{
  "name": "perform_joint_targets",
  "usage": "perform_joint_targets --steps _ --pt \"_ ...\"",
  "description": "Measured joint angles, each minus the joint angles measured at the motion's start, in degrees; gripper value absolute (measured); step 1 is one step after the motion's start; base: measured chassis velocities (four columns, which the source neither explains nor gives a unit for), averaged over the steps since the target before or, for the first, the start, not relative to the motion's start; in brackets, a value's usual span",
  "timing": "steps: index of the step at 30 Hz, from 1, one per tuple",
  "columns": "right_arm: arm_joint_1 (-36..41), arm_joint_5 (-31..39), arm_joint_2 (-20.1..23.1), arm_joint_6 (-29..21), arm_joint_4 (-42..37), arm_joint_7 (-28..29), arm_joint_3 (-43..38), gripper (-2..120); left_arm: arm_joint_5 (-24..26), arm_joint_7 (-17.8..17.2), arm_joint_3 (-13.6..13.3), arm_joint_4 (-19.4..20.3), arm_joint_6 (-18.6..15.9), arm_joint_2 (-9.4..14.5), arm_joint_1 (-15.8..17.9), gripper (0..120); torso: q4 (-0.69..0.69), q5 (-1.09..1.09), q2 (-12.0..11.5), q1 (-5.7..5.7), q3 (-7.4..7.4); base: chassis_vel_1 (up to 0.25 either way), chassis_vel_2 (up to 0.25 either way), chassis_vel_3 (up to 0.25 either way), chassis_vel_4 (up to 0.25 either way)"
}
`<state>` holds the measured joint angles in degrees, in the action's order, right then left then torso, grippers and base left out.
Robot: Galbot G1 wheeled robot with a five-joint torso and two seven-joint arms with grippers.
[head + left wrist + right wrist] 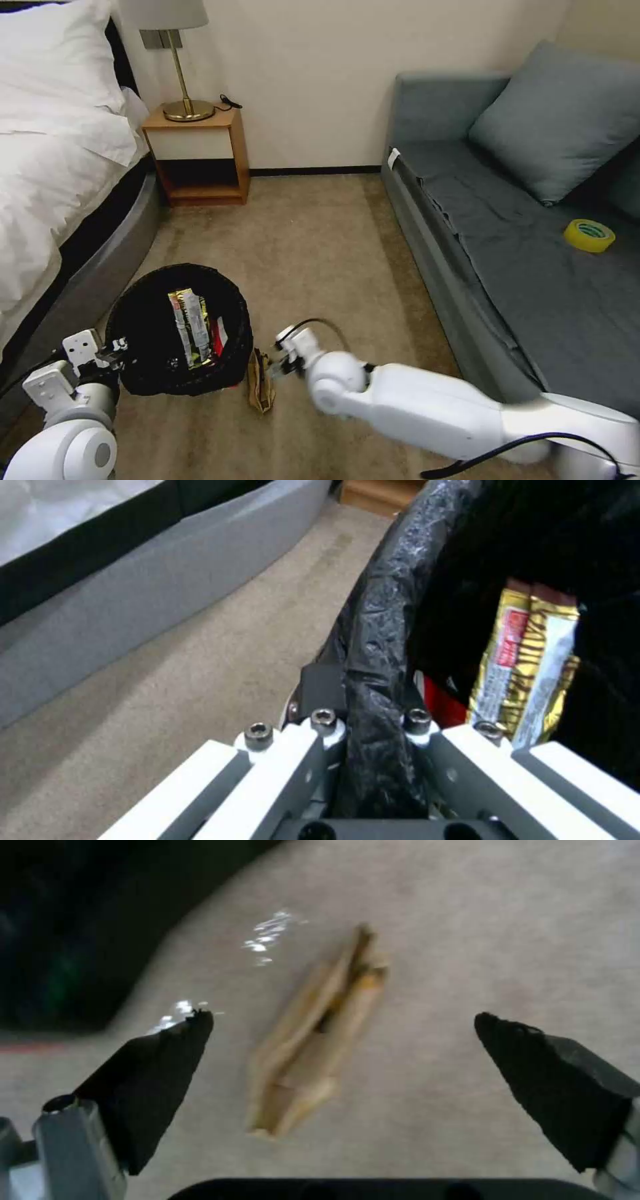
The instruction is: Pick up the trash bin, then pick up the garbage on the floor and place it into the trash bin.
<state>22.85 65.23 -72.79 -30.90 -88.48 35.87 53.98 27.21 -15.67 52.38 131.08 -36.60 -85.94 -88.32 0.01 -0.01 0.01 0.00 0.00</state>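
1. Leftmost, we saw the left gripper [113, 352] at the near-left edge of the trash bin [179, 330]; in the left wrist view its jaws were clamped on the bin's black-bagged rim [377, 680], one finger outside, one inside.
2. Within the bin we noted a long dark-and-yellow wrapper [190, 327] leaning upright against the liner, with a red snack packet [219, 341] beside it. Whether the bin rested on the carpet [313, 247] or hung just above it, we could not tell.
3. Just to the right of the bin, the crumpled tan paper bag [260, 385] lay on the carpet, close to the bin's wall but outside it.
4. Further right, the right gripper [279, 365] reached down over the bag; in the right wrist view its jaws stood wide apart, one finger [157, 1075] on either side of the bag [313, 1040], touching nothing.
5. We judged the step in hand to be the pickup of the paper bag, the bin being already gripped. The next move called for a short descent, the fingers closing across the bag's narrow width, then a lift clear of the rim before release.
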Motion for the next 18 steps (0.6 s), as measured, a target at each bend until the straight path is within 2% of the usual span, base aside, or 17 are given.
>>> perform_joint_targets --steps 4,10,18 --pt "-1.5 1.9 -2.8 0.1 4.5 -0.6 3.4 100 -0.1 0.0 0.0 0.0 0.2 -0.2 -0.1 3 0.0 0.0 0.0 0.0 0.0 0.0 0.0 0.0 0.0" --pt "-1.9 0.7 -6.0 1.1 11.4 -2.0 7.5 100 0.0 0.0 0.2 -0.1 0.2 -0.2 -0.1 3 -0.01 0.0 0.0 0.0 0.0 0.0 0.0 0.0 0.0" --pt "-0.4 -1.5 -8.2 2.3 16.5 -3.4 8.9 100 0.2 0.0 0.5 -0.3 0.4 -0.1 -0.1 3 -0.01 0.01 0.0 0.0 0.0 0.0 0.0 0.0 0.0"
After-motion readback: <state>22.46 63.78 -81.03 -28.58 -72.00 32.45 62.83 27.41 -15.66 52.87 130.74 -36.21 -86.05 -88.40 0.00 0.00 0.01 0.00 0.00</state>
